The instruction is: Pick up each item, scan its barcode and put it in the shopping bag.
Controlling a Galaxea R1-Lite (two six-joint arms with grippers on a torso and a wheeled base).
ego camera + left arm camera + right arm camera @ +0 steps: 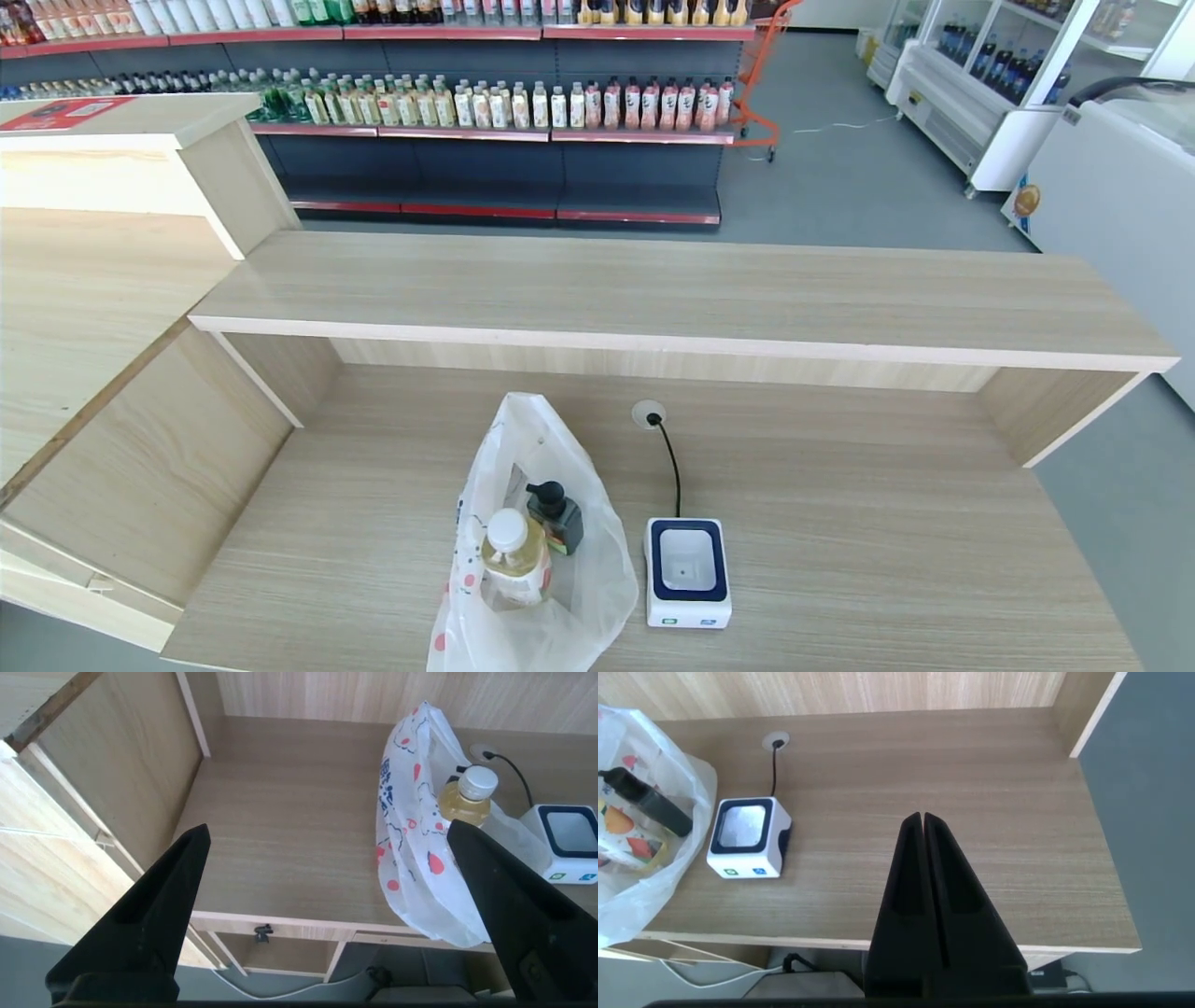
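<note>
A white plastic shopping bag with red dots stands open on the lower wooden counter. Inside it are a yellow-liquid bottle with a white cap and a dark pump bottle. Right beside the bag sits the white barcode scanner with its blue-framed window facing up. My left gripper hangs open and empty over the counter's front edge, to the left of the bag and bottle. My right gripper is shut on nothing, over the counter to the right of the scanner and bag.
A black cable runs from the scanner to a grommet in the counter. A raised shelf spans the back, with side panels at both ends. Bare wood lies right of the scanner. Store shelves of bottles stand beyond.
</note>
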